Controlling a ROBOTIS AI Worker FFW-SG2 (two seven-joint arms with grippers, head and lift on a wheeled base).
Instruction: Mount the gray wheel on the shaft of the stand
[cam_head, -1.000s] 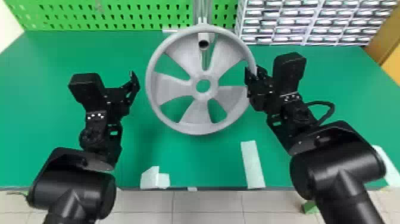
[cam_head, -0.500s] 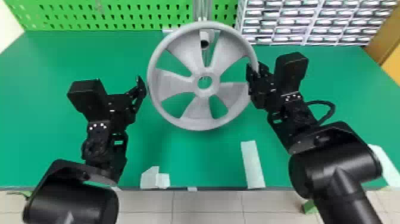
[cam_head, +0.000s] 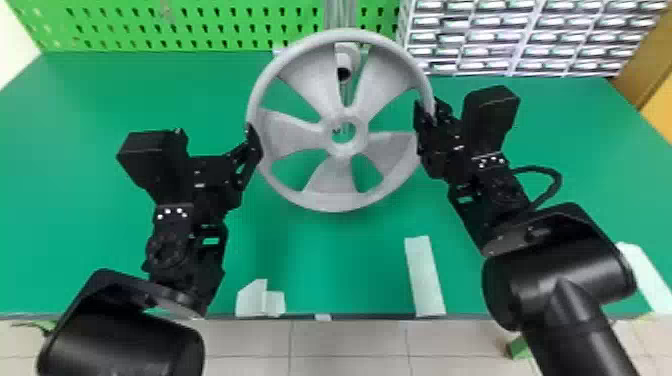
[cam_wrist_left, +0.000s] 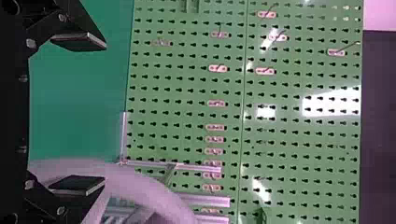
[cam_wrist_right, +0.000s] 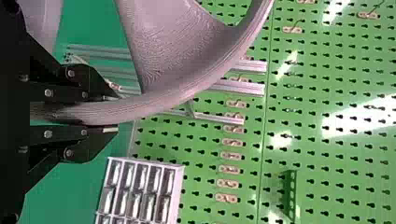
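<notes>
1. Right gripper (cam_head: 429, 114): clamped on the rim of the gray, round, bladed wheel (cam_head: 332, 175), at the rim's right side.
2. Left gripper (cam_head: 254, 145): two flat black fingers wide apart, at the rim's left side; one finger right by the rim, contact uncertain.
3. Wheel: between both grippers, broad face toward the head camera. Shaft (cam_head: 344, 74), a light gray tube with a dark open end, seen through an opening between blades, off the hub (cam_head: 356, 131); wheel unmounted.
4. Stand (cam_head: 340, 14): silvery metal upright at the back edge of the green surface (cam_head: 125, 95).
5. Behind: bright green perforated panel (cam_head: 200, 25); white rack of small compartments (cam_head: 475, 37) toward the back right corner.
6. Front edge: pale flat strip (cam_head: 425, 277).
</notes>
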